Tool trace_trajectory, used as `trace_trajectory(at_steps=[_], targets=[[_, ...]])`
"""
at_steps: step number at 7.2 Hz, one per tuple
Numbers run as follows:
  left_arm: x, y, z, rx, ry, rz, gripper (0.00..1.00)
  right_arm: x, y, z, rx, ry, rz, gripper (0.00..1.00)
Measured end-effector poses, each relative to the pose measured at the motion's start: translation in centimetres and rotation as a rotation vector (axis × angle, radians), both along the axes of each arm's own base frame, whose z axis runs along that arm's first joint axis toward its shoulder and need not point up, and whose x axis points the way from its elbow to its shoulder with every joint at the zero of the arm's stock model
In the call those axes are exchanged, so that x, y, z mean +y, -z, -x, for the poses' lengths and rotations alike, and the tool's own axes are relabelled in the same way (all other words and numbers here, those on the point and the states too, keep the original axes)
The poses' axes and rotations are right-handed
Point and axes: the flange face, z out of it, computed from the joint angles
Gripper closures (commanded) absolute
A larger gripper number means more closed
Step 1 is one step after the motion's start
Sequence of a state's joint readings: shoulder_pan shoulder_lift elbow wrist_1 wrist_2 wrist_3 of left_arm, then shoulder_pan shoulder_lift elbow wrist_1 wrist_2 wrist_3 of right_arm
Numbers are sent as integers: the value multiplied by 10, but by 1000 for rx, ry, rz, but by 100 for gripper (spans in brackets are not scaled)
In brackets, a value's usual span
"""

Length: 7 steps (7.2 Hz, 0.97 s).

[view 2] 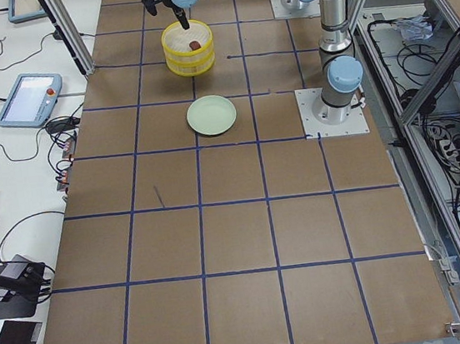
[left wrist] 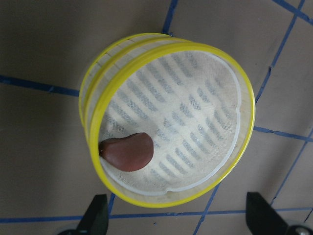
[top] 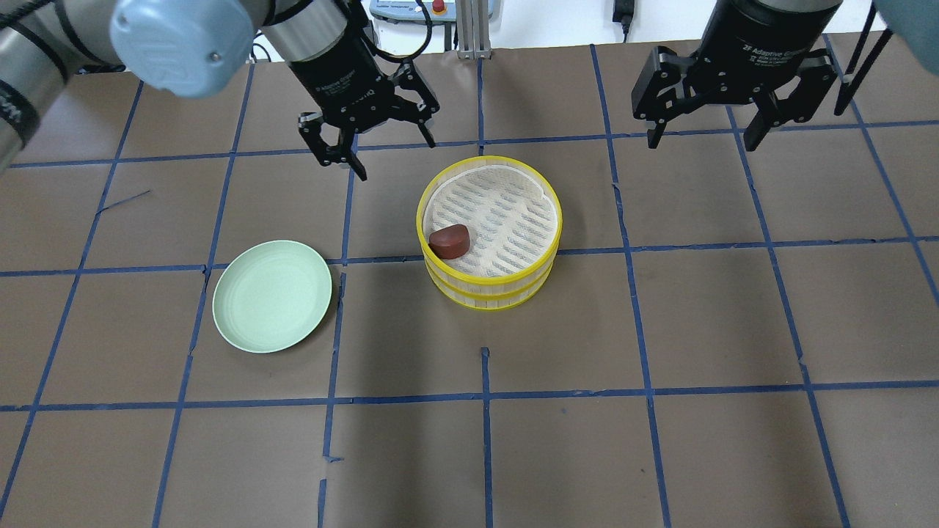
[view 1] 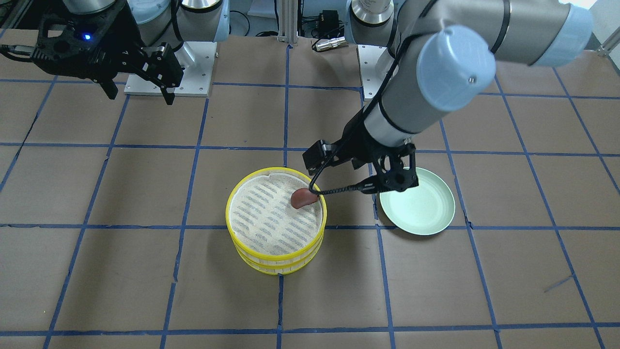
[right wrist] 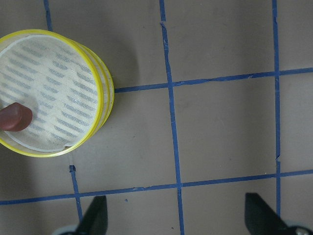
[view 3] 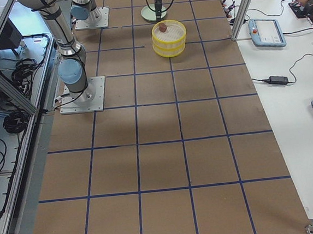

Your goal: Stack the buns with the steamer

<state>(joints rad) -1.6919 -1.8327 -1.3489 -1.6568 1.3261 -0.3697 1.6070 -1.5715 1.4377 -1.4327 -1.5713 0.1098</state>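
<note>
The yellow steamer (top: 488,292) stands as two stacked tiers at mid-table, with a white liner on top. The reddish-brown bun (top: 449,241) lies on that liner by the rim on the plate's side; it also shows in the left wrist view (left wrist: 127,152) and the front view (view 1: 303,198). The white bun is not in view. My left gripper (top: 370,147) is open and empty, raised just behind the steamer. My right gripper (top: 704,136) is open and empty, raised behind and well to the steamer's right.
A pale green plate (top: 272,296) lies empty on the table to the steamer's left. The table is brown paper with a blue tape grid. The arm base plates (view 1: 191,68) are at the robot's edge.
</note>
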Motion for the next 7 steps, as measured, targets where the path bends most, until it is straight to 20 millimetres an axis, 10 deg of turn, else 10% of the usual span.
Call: trace_trajectory(at_steps=[7], targets=[[28, -29, -30, -185, 342, 154, 0, -5, 18, 5, -4, -117, -3, 1]])
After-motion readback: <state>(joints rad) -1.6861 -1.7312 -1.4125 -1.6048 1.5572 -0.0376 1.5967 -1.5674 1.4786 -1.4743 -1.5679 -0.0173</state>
